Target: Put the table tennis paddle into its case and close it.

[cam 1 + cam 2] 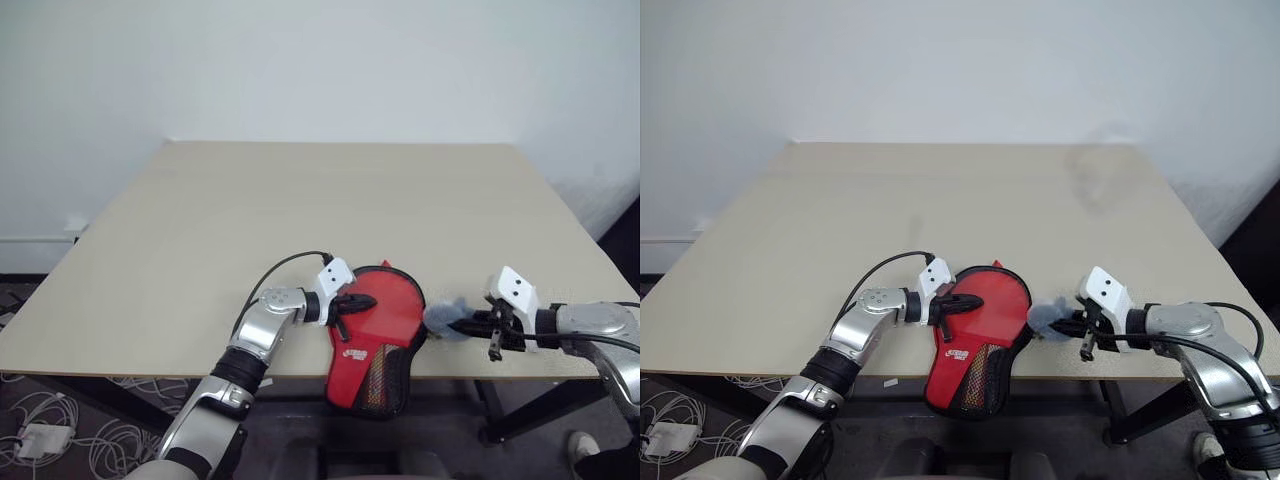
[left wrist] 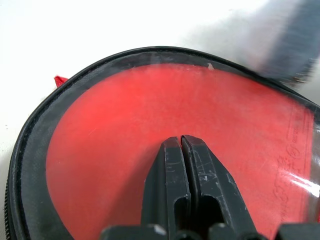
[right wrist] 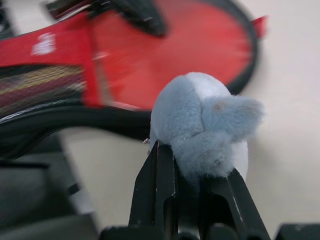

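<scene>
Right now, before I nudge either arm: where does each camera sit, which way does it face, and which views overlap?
Left eye: on the head, looking forward and down at the table; both arms show, left gripper shut on the case, right gripper shut on a blue-grey fluffy object.
Right eye: beside it, same scene and arms.
Left wrist: looks along its shut fingers at the case's red face.
Right wrist: looks along its fingers at the fluffy object, case behind.
Shared: the case appears in all four.
</scene>
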`<action>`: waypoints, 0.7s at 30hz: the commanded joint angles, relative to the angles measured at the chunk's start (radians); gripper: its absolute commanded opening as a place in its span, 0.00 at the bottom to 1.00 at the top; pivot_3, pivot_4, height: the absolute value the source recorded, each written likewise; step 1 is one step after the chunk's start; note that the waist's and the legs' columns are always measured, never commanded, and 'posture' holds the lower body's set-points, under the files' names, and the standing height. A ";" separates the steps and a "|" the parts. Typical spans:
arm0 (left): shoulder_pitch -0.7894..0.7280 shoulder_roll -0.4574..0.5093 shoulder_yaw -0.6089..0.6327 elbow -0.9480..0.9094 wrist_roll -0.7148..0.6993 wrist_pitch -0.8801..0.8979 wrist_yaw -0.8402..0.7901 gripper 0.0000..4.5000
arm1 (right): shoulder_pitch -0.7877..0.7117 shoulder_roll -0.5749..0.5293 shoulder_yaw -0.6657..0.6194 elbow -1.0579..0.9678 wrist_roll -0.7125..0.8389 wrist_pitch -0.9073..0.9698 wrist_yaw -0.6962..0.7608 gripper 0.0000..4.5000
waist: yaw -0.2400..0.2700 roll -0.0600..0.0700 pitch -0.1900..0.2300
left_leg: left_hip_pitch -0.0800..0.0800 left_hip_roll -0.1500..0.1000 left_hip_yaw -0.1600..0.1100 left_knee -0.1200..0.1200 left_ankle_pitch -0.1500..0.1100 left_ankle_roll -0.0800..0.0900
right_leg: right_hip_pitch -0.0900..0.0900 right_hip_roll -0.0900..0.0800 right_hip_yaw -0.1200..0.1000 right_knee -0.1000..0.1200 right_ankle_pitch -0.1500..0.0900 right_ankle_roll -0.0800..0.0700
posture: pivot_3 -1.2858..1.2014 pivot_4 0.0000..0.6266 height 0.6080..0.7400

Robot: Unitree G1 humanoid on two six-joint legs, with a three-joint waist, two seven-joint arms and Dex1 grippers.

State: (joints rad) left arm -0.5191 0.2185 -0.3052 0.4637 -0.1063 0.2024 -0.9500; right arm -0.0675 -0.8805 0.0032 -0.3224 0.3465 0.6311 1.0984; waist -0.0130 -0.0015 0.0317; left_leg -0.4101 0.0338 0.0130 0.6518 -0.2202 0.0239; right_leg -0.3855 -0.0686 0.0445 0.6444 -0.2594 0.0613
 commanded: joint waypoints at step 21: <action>-0.019 -0.001 -0.035 0.096 0.054 -0.027 -0.035 0.00 | -0.046 -0.057 0.056 -0.082 0.130 0.000 0.085 0.01 | 0.026 -0.001 0.000 | 0.000 0.000 0.001 0.013 -0.010 0.004 | 0.004 0.000 0.000 -0.003 -0.001 0.001 | 0.52 0.00 1.00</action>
State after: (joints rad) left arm -0.5536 0.2135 -0.3122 0.5177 -0.0879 0.1646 -0.9764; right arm -0.0876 -0.9436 0.0635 -0.4008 0.4797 0.6496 1.1913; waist 0.0126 -0.0021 0.0319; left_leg -0.4102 0.0343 0.0138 0.6644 -0.2298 0.0280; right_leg -0.3816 -0.0689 0.0445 0.6416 -0.2601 0.0619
